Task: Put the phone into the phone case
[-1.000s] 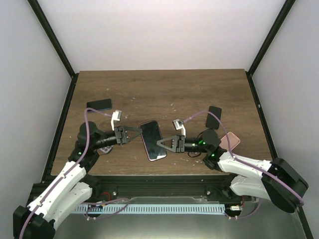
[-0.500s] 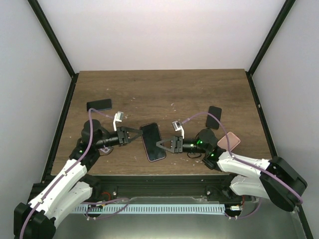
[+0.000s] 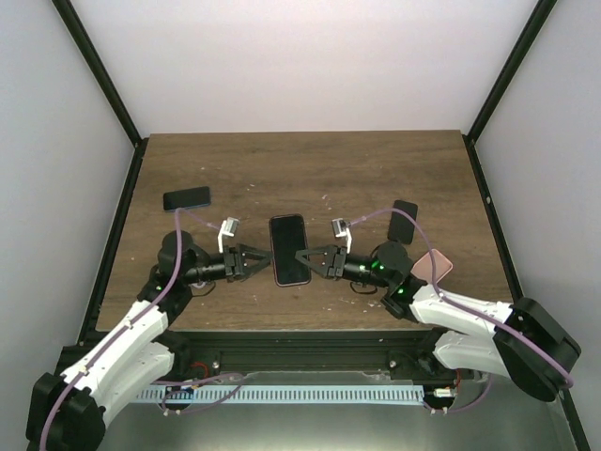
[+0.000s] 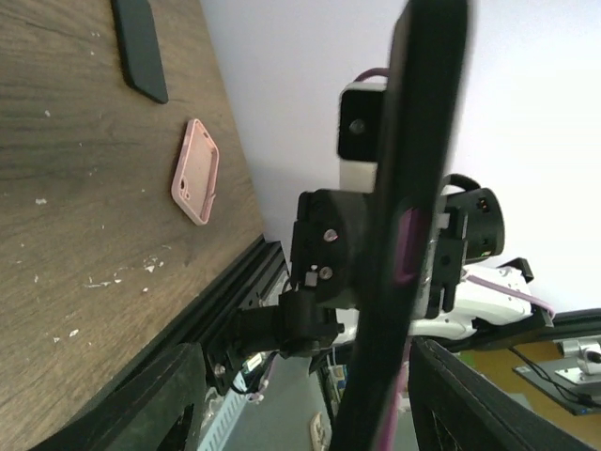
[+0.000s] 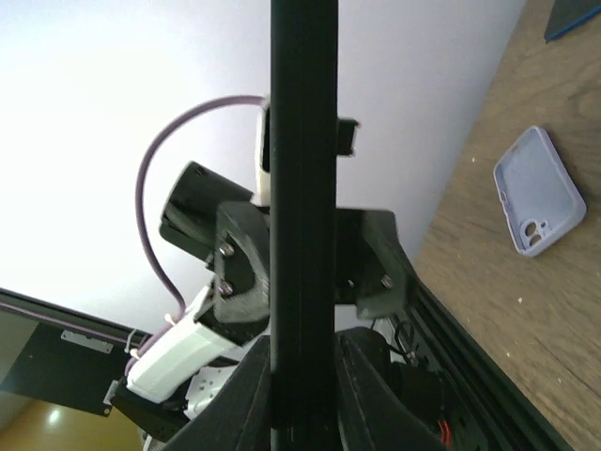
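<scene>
The phone (image 3: 289, 249), dark with a pink-purple rim, is held above the table between both arms. My right gripper (image 3: 308, 257) is shut on its right edge; in the right wrist view the phone (image 5: 302, 188) runs edge-on between the closed fingers of the right gripper (image 5: 302, 362). My left gripper (image 3: 257, 262) stands open at the phone's left edge. In the left wrist view the phone (image 4: 413, 169) passes between the spread fingers of the left gripper (image 4: 305, 357), with a gap on one side. A pink phone case (image 3: 433, 266) lies on the table at the right, also seen as the pink case (image 4: 195, 171).
A lilac case (image 5: 537, 193) lies on the wood near the front edge, by the left arm. One dark phone (image 3: 186, 197) lies at the back left, another dark phone (image 3: 404, 221) behind the right arm. The black table frame (image 3: 282, 340) borders the front.
The phone has swung from slanted to straight along the table's depth and moved back a little. The left gripper, closed on it a moment ago, has opened. The right gripper keeps its grip.
</scene>
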